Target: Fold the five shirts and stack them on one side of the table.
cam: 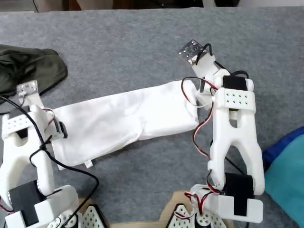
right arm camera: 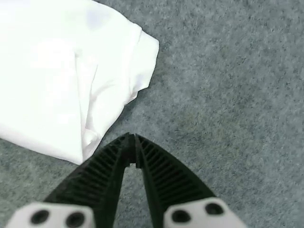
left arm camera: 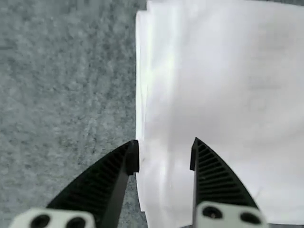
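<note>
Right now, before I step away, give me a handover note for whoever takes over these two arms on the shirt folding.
Left gripper: open, tips astride one end edge of the white shirt, holding nothing.
Right gripper: shut and empty, over bare table just off the shirt's other end.
Things: the white shirt lies mid-table as a long strip. A dark green shirt is bunched at the far left, and blue cloth sits at the right edge.
Done: lengthwise folds on the white shirt.
Left: fold it short, fold the rest, stack all on one side.
</note>
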You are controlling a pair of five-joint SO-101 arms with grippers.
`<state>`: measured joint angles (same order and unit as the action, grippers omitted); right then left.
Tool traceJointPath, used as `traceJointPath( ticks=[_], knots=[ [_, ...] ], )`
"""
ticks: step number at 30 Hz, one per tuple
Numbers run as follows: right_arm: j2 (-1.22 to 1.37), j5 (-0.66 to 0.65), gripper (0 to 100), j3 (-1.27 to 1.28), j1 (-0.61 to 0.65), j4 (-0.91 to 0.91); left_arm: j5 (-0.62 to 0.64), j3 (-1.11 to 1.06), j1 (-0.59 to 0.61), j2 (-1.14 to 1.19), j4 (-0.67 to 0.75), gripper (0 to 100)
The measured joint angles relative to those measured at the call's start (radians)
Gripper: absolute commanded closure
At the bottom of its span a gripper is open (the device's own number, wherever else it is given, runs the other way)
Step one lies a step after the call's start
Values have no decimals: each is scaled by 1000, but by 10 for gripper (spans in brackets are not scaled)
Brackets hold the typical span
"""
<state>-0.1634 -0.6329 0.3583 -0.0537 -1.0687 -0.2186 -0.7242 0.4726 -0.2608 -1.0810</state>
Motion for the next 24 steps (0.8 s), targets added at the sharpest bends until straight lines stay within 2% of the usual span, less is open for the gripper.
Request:
traceJointPath(
  ticks=[11, 24],
  knots=[
    [0, 0, 993, 3, 0, 18, -34, 3, 14, 184, 107, 814],
    [0, 0, 993, 6, 0, 18, -127, 31, 46, 215, 110, 804]
  ],
)
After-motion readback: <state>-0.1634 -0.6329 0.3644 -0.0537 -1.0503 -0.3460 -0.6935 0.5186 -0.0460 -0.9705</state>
